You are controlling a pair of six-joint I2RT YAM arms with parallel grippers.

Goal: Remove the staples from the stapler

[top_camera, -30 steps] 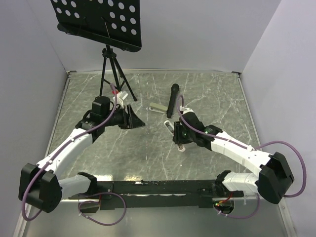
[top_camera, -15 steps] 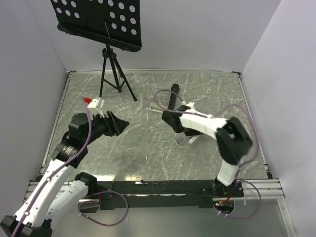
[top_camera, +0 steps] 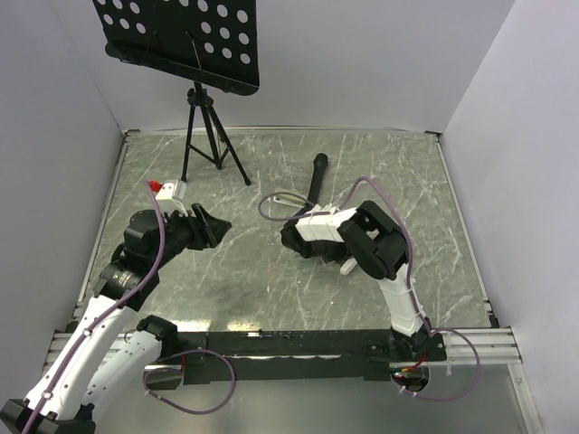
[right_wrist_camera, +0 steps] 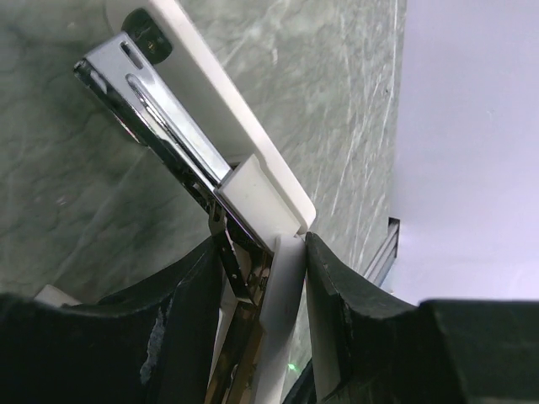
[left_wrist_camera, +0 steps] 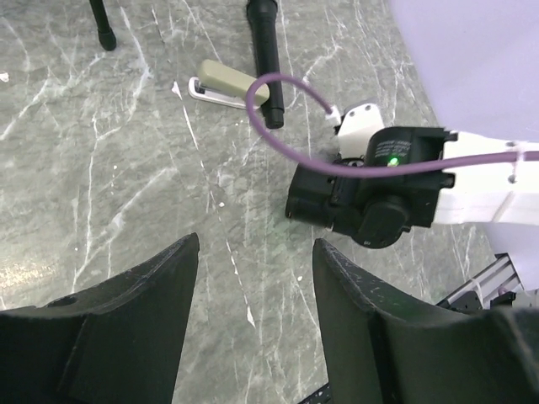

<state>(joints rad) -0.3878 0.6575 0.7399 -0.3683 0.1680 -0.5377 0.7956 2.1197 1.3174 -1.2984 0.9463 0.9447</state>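
Grey marble table (top_camera: 271, 280) from the top: the left gripper (top_camera: 215, 226) hangs over the left side, well apart from the right gripper (top_camera: 291, 237), which sits folded in at mid-table near a black rod (top_camera: 317, 176). Left wrist now: those jaws stand wide, holding nothing, and a beige piece (left_wrist_camera: 226, 80) lies just beside the rod, beyond the right arm. Right wrist: the fingers (right_wrist_camera: 168, 337) are pinched narrow on the stapler (right_wrist_camera: 194, 109), its white body and chrome magazine angling away from the grip.
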